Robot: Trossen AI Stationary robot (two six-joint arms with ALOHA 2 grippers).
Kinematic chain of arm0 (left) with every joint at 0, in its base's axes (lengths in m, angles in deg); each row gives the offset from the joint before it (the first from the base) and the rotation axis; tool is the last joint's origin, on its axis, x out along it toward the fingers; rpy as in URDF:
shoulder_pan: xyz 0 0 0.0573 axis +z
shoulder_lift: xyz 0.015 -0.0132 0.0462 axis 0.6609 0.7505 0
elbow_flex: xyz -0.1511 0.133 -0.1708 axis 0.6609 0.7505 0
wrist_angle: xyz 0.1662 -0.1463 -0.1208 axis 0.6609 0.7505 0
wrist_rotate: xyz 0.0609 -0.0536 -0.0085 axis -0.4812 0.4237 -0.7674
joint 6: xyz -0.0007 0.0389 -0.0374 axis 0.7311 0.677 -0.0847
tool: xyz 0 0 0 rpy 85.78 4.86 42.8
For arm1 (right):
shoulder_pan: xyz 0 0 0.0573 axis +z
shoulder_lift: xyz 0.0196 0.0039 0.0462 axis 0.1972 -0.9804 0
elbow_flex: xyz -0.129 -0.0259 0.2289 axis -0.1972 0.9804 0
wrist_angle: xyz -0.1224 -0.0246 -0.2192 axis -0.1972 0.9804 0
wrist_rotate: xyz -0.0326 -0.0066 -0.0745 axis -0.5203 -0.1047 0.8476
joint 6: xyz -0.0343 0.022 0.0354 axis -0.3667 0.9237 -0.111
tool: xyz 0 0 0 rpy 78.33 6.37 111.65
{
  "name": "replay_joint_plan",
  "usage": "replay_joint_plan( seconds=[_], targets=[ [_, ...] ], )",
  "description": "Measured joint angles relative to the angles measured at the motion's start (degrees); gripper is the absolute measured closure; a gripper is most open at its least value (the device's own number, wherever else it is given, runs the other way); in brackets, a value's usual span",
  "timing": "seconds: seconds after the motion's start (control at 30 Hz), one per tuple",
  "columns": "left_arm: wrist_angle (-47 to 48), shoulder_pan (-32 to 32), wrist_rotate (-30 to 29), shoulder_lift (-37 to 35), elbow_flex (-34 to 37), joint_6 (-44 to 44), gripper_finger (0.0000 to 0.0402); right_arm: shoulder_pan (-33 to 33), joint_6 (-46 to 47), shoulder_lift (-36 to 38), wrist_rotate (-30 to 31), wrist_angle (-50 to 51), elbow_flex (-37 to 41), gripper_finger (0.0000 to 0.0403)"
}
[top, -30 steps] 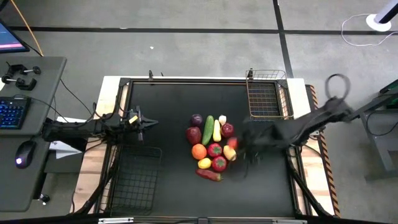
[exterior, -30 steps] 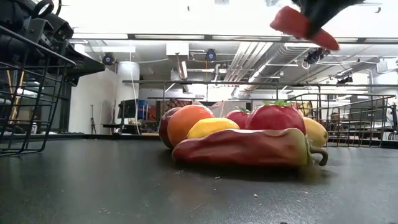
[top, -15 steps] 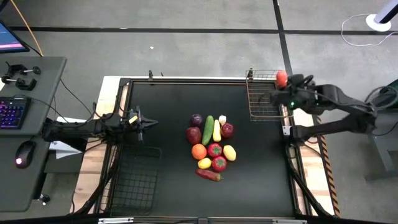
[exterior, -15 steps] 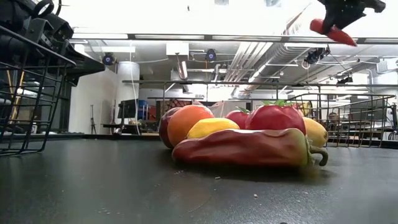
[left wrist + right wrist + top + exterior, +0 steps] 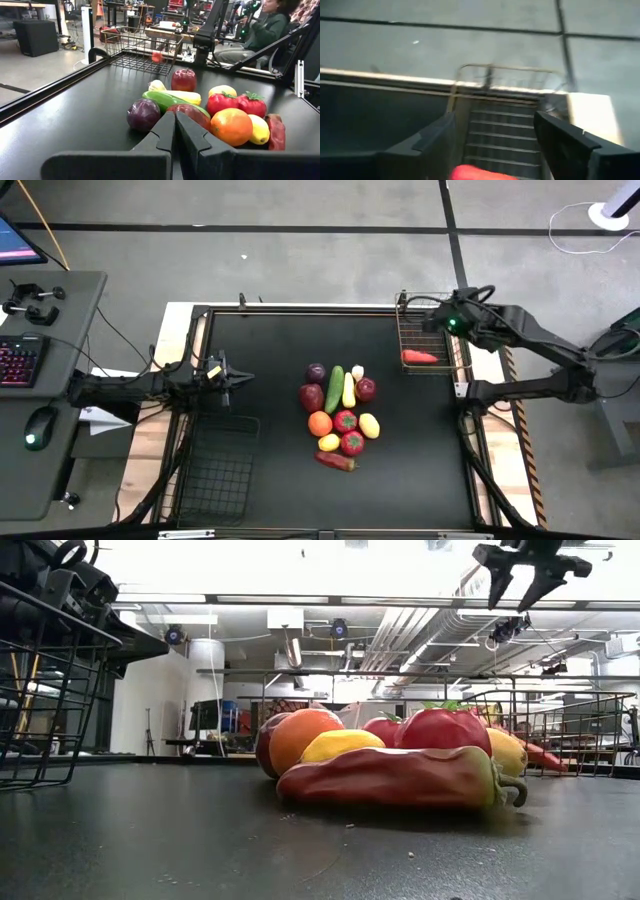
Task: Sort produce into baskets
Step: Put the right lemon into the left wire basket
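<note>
Your right tool (image 5: 447, 323) hangs above the far end of the lighter wire basket (image 5: 428, 300), its fingers spread apart and holding nothing; the low view shows both fingers splayed with clear air between them. Just below and in front of it, a small red-orange piece of produce (image 5: 420, 357), elongated like a pepper or carrot, lies on the basket's mesh floor, free of the fingers, long axis running across the basket. Your next pick has to come from the pile (image 5: 340, 415) back toward the tabletop's middle, well apart from this tool and on its inner side. Nearest that side are a yellow lemon-like fruit (image 5: 369, 425) and a dark red apple (image 5: 366, 389); the green cucumber (image 5: 335, 389) and pale corn (image 5: 348, 390) lie side by side, long axes pointing toward the tabletop's far edge. Your left tool (image 5: 238, 377), fingers pressed together and empty, waits on the pile's opposite side, somewhat nearer the pile, with the dark wire basket (image 5: 216, 463) close beside it.
</note>
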Motion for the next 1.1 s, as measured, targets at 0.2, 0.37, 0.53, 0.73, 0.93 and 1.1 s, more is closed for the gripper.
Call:
replay_joint_plan(
  seconds=[0.2, 0.37, 0.53, 0.73, 0.93, 1.1],
  targets=[
    [0.0, 0.0, 0.0, 0.0, 0.0, 0.0, 0.0401, 2.2, -5.9, -3.2, -20.5, -7.8, 0.0, 0.0141],
    [0.0, 0.0, 0.0, 0.0, 0.0, 0.0, 0.0401, 10.9, -8.3, -7.9, -33.2, -13.2, 0.0, 0.0141],
    [0.0, 0.0, 0.0, 0.0, 0.0, 0.0, 0.0401, 21.7, -4.3, -14.7, -33.6, -12.1, 0.0, 0.0141],
    [0.0, 0.0, 0.0, 0.0, 0.0, 0.0, 0.0401, 31.6, 3.0, -24.5, -33.2, -11.7, 0.0, 0.014],
    [0.0, 0.0, 0.0, 0.0, 0.0, 0.0, 0.0401, 35.6, 7.6, -33.8, -33.1, -10.5, 0.0, 0.014],
    [0.0, 0.0, 0.0, 0.0, 0.0, 0.0, 0.0401, 35.6, 10.4, -36.5, -32.8, -11.1, 0.0, 0.014]
  ],
)
